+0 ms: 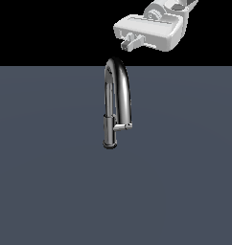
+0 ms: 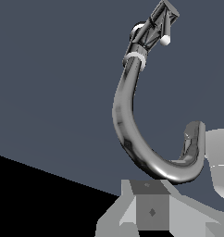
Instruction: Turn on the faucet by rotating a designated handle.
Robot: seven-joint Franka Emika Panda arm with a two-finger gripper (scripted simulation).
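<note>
The chrome gooseneck faucet (image 1: 119, 91) stands upright on the grey floor in the middle of the exterior view. Its short handle (image 1: 123, 127) sticks out sideways low on the body, toward the exterior view's right. My gripper (image 1: 131, 43) hangs above the top of the arch, slightly to the exterior view's right, touching nothing. Its fingers look closed together and empty. In the wrist view the curved spout (image 2: 125, 115) runs away from my gripper (image 2: 152, 203) toward the base. The handle (image 2: 161, 21) shows at the far end.
A flat dark grey floor (image 1: 46, 182) surrounds the faucet. Black background lies behind it. No other objects show.
</note>
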